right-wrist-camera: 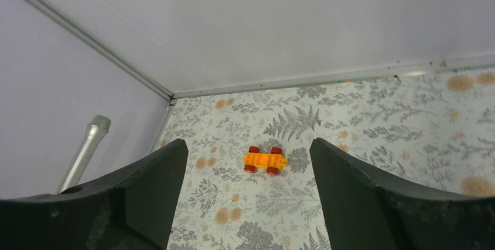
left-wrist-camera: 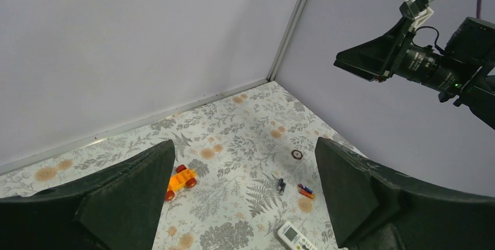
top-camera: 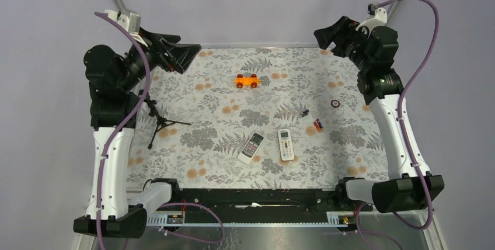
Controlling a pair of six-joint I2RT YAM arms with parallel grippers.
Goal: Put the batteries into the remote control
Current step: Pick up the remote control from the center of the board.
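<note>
Separately, batteries (top-camera: 317,124), remote control (top-camera: 251,147), button labels illegible

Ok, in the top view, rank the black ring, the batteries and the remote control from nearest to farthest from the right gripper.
From the right gripper:
1. black ring, right side.
2. batteries, right of centre.
3. remote control, left of both.

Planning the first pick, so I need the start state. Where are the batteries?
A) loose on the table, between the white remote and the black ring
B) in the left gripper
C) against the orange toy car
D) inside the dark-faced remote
A: the batteries lie loose on the table, between the white remote and the black ring.
</note>
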